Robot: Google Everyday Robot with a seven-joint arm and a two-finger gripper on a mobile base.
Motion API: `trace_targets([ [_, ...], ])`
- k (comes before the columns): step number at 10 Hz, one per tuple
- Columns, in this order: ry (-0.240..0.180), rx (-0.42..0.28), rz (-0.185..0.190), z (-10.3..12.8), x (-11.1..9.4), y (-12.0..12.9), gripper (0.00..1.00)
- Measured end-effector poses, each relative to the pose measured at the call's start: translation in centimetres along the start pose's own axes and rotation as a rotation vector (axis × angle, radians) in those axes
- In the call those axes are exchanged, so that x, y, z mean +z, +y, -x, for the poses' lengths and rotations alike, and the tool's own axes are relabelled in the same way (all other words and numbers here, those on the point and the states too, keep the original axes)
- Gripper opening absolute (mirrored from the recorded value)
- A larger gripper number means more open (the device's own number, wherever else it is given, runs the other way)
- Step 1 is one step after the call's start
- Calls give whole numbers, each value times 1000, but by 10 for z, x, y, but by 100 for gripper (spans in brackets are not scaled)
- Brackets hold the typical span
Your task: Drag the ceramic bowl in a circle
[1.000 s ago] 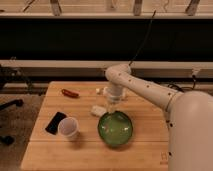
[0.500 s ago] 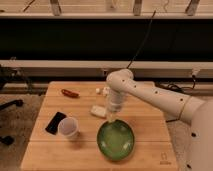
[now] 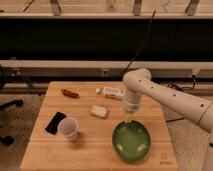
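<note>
— on the wooden table (image 3: 50, 150), where's the ceramic bowl (image 3: 131, 141)?
— near the front right edge, just right of the white cup (image 3: 68, 128) and black phone (image 3: 54, 122).
— and your gripper (image 3: 128, 119)?
— my arm (image 3: 165, 97) points it straight down at the bowl's back rim. whether my fingers are spread or pinching the rim, i cannot tell.

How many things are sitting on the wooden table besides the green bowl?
5: a white cup and black phone front left, a red item back left, a white block mid-table, a packet at the back. The end effector hovers above the bowl's far rim.
</note>
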Motion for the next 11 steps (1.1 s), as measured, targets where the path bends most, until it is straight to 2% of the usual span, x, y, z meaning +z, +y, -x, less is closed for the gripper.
trace_targets([
  [2,37,51,-12,-31,-6,-12,0],
  [4,72,96,-30,-55,-12,-43,0],
  [5,75,98,-33,-59,-10,-54,0],
  [6,75,96,-29,-62,-4,-64,2],
  [8,74,85,-23,-54,10,-77,15],
  [9,73,83,-25,-48,11,-77,17],
  [11,78,86,-29,-45,-2,-72,23],
])
